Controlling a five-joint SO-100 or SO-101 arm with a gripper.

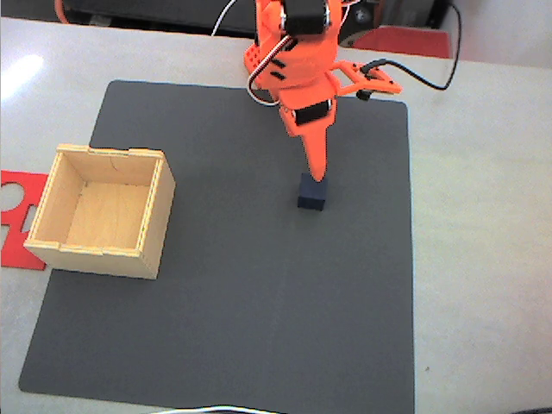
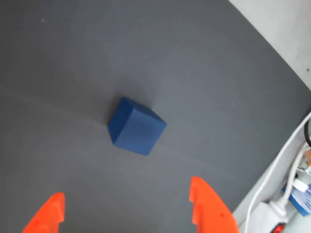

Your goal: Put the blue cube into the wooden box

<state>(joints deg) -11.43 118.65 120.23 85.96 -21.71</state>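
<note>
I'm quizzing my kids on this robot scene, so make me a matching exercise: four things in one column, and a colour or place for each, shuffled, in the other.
Things:
1. blue cube
2. wooden box
3. gripper
4. red cut-out piece

Descriptions:
A. orange, open
B. on the mat's left edge, nothing inside
C. on the mat, below the fingertips
D. flat, partly behind the box

Pairs: 1-C, 2-B, 3-A, 4-D
</note>
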